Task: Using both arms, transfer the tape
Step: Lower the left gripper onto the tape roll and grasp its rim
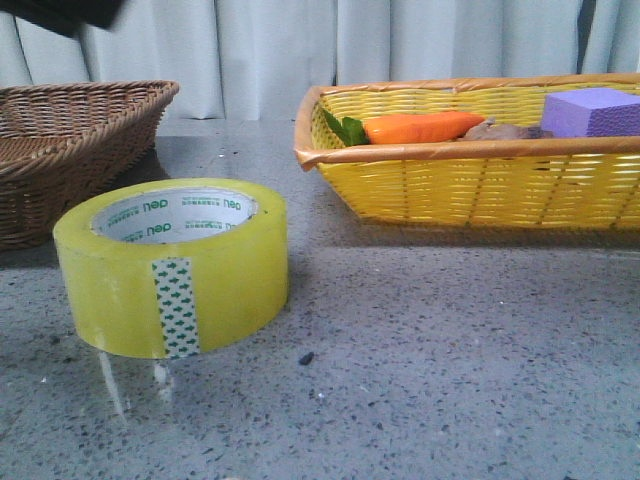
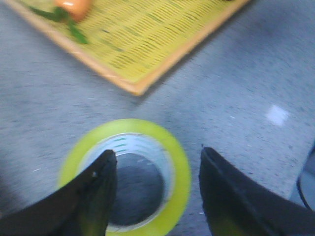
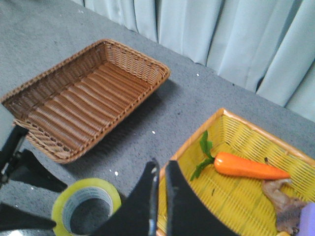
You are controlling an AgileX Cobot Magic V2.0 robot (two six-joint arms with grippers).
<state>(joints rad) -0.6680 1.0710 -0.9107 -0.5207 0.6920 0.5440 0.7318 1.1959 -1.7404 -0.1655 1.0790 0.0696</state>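
Note:
The tape (image 1: 172, 265) is a wide yellow roll with a white core and a green-and-white tab strip. It lies flat on the grey table at the front left. In the left wrist view my left gripper (image 2: 157, 151) is open and empty above the tape (image 2: 179, 162). One finger is over the core hole and the other is outside the roll's rim. My right gripper (image 3: 162, 163) is shut and empty, high above the table by the yellow basket's near rim. The tape (image 3: 110, 191) lies below and beside it.
A yellow woven basket (image 1: 470, 185) at the back right holds an orange carrot toy (image 1: 420, 127), a purple foam block (image 1: 592, 112) and a brown item. An empty brown wicker basket (image 1: 60, 150) stands at the back left. Pale curtains hang behind the table.

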